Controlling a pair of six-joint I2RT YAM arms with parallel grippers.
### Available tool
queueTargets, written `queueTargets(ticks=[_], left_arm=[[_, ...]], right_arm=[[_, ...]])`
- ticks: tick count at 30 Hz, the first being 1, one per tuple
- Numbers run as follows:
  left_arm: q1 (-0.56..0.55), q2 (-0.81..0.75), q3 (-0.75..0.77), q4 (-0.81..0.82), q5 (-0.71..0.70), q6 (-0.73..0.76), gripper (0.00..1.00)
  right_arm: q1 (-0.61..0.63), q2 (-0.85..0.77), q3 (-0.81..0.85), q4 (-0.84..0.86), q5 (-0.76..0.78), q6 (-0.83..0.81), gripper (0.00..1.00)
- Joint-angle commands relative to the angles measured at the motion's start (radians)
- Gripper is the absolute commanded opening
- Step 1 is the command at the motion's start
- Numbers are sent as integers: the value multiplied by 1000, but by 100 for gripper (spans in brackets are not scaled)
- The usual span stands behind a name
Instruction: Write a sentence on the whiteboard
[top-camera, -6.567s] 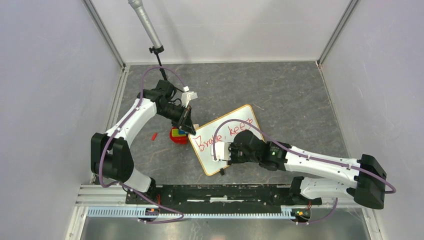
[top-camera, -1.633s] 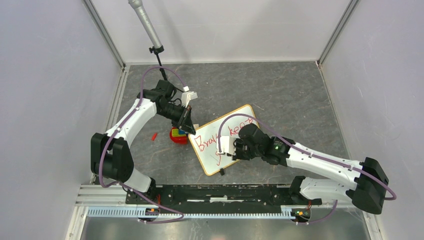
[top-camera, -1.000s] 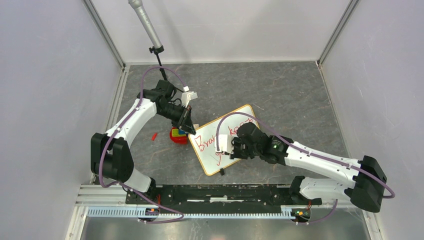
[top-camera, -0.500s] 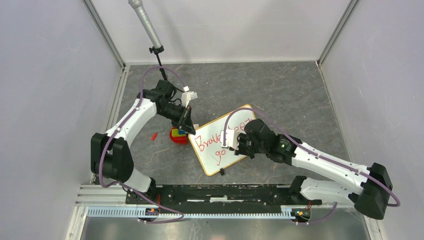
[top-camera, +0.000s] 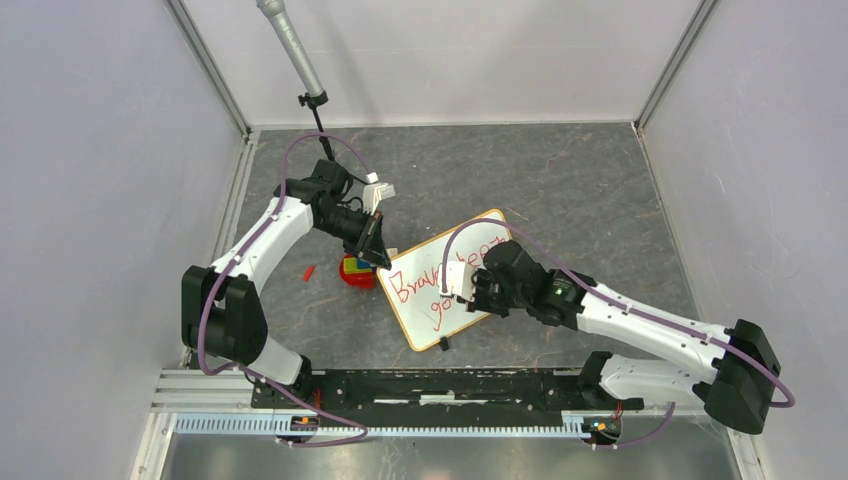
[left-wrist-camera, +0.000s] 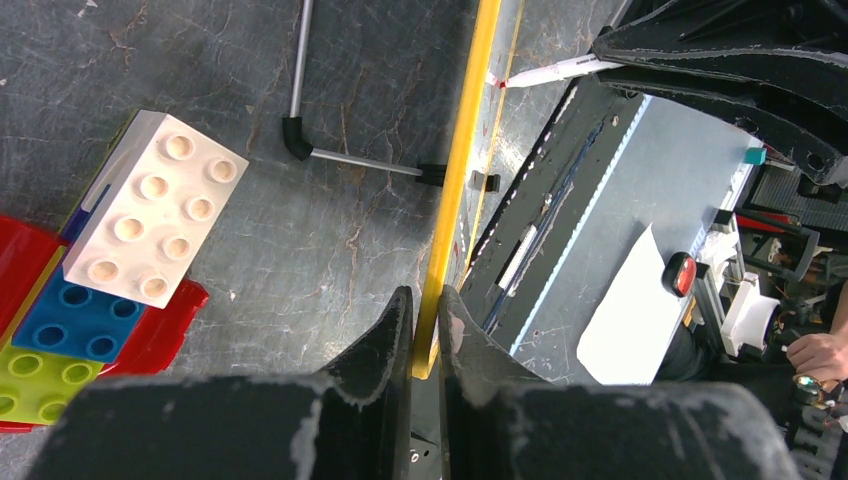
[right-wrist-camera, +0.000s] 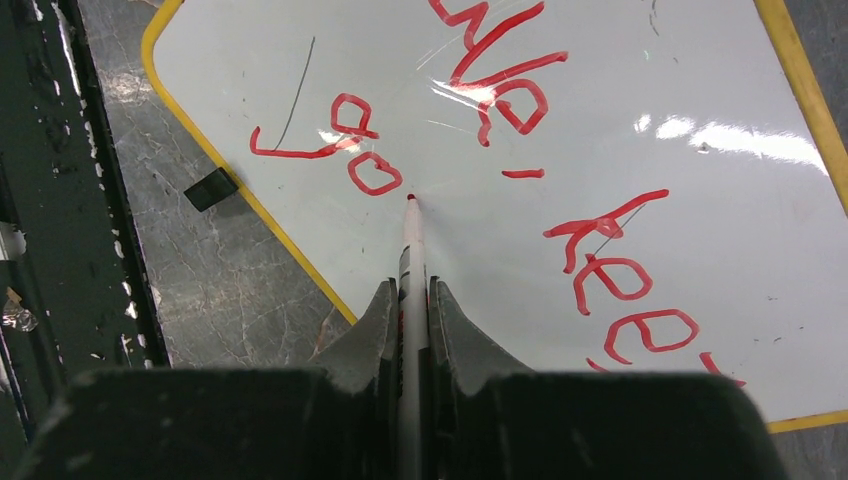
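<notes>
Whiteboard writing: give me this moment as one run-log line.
left gripper: shut on whiteboard edge | right gripper: shut on marker | tip: just past "go" | sentence: second line begun

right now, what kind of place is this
Likely a robotics lab test cell: two white-and-black robot arms mounted on a slotted aluminium rail, plain white partition walls boxing in a grey stone-patterned tabletop.

Right arm (top-camera: 640, 325) covers part of sentence (top-camera: 415, 285) from above; left wrist: whiteboard (left-wrist-camera: 460, 150) edge-on, face hidden.
</notes>
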Motion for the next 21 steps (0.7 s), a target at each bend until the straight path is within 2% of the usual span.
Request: queueTargets(ticks=[1,7,21], left_arm=[[-2,12,-2,42,-56,19,2],[-2,13,0,42,-55,19,2],[-2,7,-5,42,-59,20,2]], right_arm=[[-12,-15,-20,22,78,9,0],[-16,-33,-26,10,92,3,0],[-9,-11,-48,-12,-27,-28,0]])
